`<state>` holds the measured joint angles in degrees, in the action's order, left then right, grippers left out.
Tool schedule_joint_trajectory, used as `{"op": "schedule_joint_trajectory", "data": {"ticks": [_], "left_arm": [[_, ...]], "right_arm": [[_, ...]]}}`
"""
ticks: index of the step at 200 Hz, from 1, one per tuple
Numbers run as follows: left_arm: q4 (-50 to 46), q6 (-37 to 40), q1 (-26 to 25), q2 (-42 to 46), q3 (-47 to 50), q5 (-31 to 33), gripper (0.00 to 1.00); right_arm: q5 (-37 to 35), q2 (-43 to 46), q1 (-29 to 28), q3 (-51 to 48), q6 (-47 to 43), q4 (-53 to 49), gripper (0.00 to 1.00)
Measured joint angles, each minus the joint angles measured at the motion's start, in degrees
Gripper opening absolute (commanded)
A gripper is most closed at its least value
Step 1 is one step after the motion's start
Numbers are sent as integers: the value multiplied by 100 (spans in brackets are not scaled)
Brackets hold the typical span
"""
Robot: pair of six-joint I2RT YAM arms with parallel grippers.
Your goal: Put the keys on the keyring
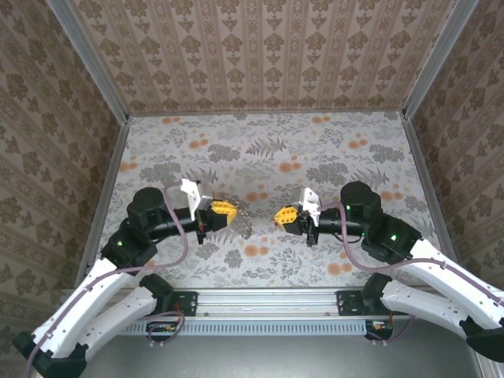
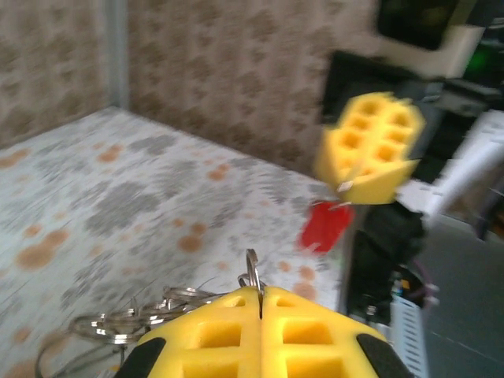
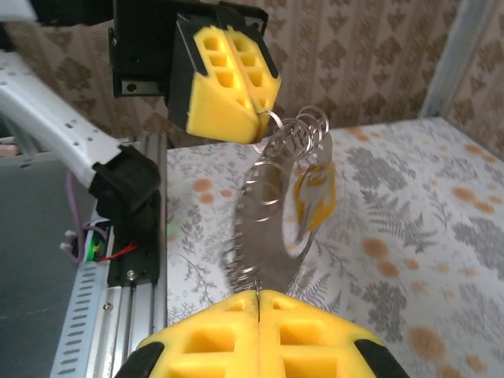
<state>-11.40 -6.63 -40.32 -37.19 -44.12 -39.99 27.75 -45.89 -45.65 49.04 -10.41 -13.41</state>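
Top external view: the two arms face each other over the flower-patterned table [image 1: 268,150], with the left gripper [image 1: 228,210] left of centre and the right gripper [image 1: 282,215] just right of centre, their yellow tips near each other but apart. The left gripper is clenched on the keyring [image 1: 242,223], a cluster of silver loops that sticks out from its tips toward the middle of the frame. In the left wrist view that gripper [image 2: 260,295] sits at the bottom edge with its pads pressed together on one upright loop, and the rest of the keyring [image 2: 130,321] trails off to the lower left. In the same view the right gripper [image 2: 346,185] is at the upper right, blurred, pinching the red-headed key [image 2: 324,227], whose bright head hangs just below its tips. In the right wrist view, the right gripper [image 3: 258,298] is closed at the bottom centre with a thin metal sliver in its seam. The left gripper [image 3: 253,118] is at the upper left, and the keyring [image 3: 298,130] dangles from it. Below the loops hang a yellow tag [image 3: 315,197] and a blurred silvery toothed piece [image 3: 264,228], which reaches down to just above the right gripper's pads.
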Motion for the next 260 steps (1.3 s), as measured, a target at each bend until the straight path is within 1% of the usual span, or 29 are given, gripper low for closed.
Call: {"op": "schedule_joint_trajectory", "data": {"ticks": [24, 53, 76, 105, 143, 197, 260], "left_arm": [[-487, 501, -476, -358, -680, -348, 0], [-981, 1001, -734, -988, -1237, -527, 0], [-1167, 1270, -796, -1357, -1266, -501, 0], [-1353, 1580, -949, -1637, -1266, -330, 0], [-1346, 1838, -960, -1735, -1266, -190, 0], [-1349, 1996, -960, -1781, -1266, -133, 0], [-1349, 2000, -988, -1735, -1266, -129, 0]], "right_arm": [[411, 9, 0, 76, -306, -7, 0], [667, 7, 0, 116, -546, -2, 0], [629, 52, 0, 105, -562, 24, 0], [369, 317, 0, -96, -330, 251, 0], [46, 350, 0, -216, -31, 319, 0], [107, 146, 0, -232, 122, 354, 0], [210, -94, -74, -232, 170, 446, 0]]}}
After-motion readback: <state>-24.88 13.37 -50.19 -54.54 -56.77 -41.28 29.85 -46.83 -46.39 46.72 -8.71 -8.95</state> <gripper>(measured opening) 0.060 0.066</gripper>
